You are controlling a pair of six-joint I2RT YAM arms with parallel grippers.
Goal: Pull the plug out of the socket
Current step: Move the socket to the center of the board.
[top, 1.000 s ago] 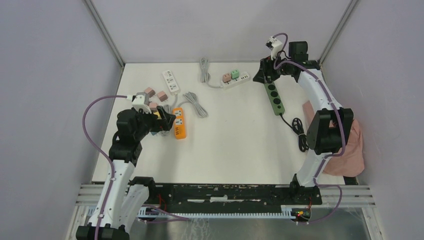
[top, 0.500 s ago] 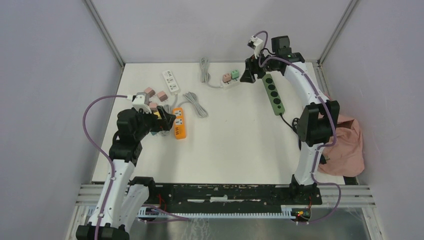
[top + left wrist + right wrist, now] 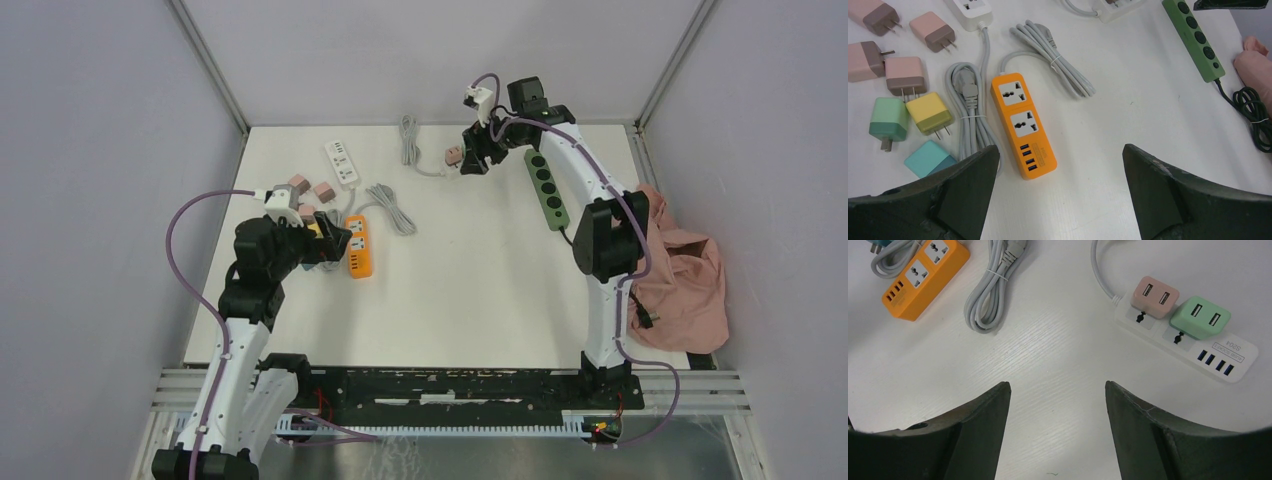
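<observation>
Jaws spread and empty, the right gripper (image 3: 1057, 405) hangs over a rectangular white power strip (image 3: 1193, 340) near the far edge of the wood-grained table (image 3: 1048, 365). Boxy smooth-plastic plugs, a pink USB adapter (image 3: 1154, 296) and a green USB adapter (image 3: 1200, 316), fill its sockets side by side. The left gripper (image 3: 1058, 165), also agape, hovers above a glossy orange power strip (image 3: 1023, 125) by the left edge.

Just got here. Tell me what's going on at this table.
Two robot arms are set to pull plugs from power strips. The right gripper, open, hangs over the white power strip at the far side, where a pink adapter and a green adapter are both plugged in; it touches neither. The left gripper, also open, hovers above the orange power strip, whose sockets are vacant, with loose adapters beside it.
</observation>
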